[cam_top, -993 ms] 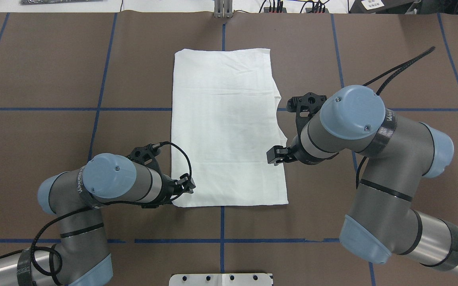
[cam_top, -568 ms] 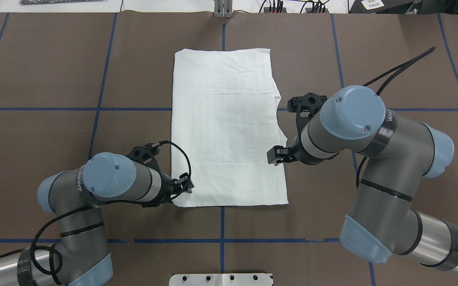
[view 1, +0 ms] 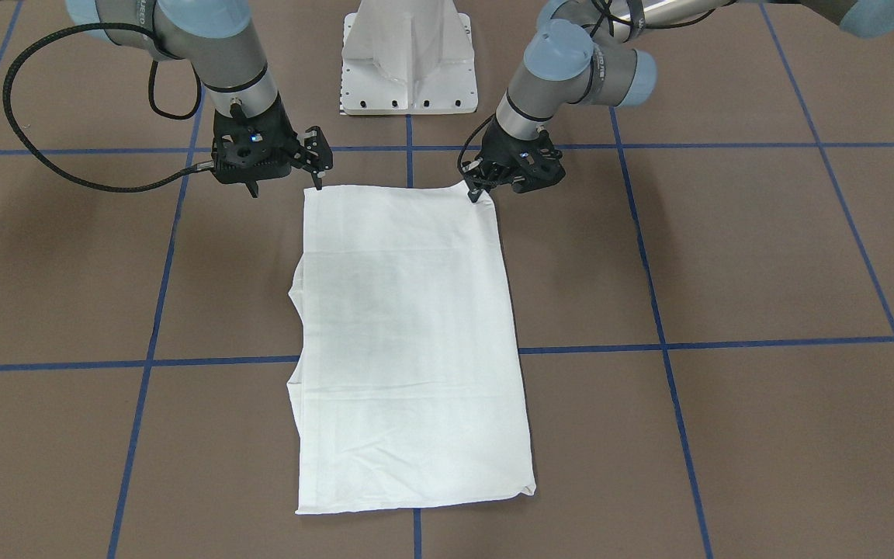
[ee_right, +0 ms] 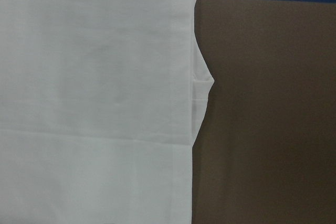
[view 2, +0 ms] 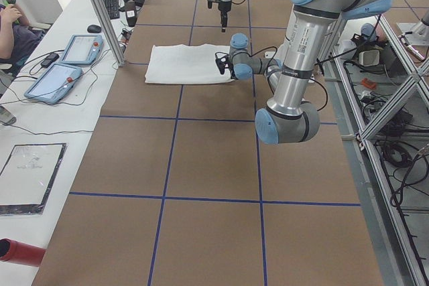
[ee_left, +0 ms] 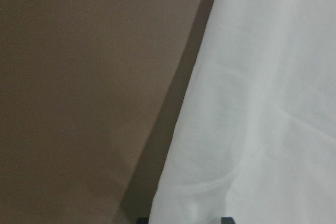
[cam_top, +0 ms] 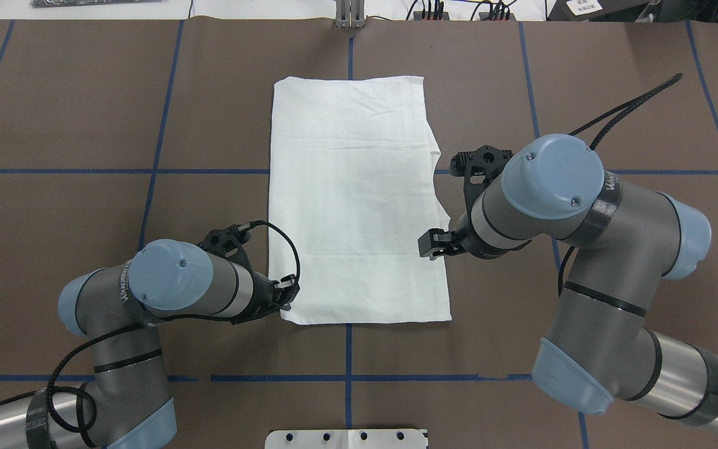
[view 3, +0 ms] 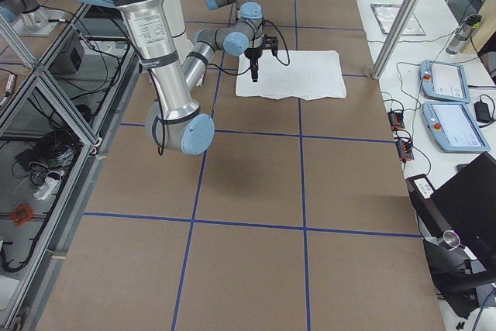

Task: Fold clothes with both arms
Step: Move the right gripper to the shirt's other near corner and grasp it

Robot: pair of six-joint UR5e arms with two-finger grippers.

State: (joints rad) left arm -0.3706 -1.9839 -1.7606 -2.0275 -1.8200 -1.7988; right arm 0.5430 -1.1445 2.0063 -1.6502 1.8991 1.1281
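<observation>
White fabric T-shirt (cam_top: pixel 353 199), folded into a rectangle, lies at the centre of the brown paper-covered table (cam_top: pixel 85 218). Black two-finger left gripper (view 1: pixel 478 192) pinches its robot-side left corner. Black two-finger right gripper (view 1: pixel 317 183) hovers at the right edge, wide open.

The table (cam_top: pixel 85 93) is covered edge to edge in a matte brown sheet, marked off into large squares by thin blue tape lines (cam_top: pixel 348 349). A white T-shirt (cam_top: pixel 353 199), folded into a long rectangle, lies flat near the middle. Its length runs away from the robot, straddling the central tape line and crossing one of the cross lines. On the robot's right side, folded layers poke out from its long edge in small bumps. At the robot's edge, on the same central line, sits a white metal pedestal base (view 1: pixel 408 62), with bare brown surface between it and the shirt.
</observation>
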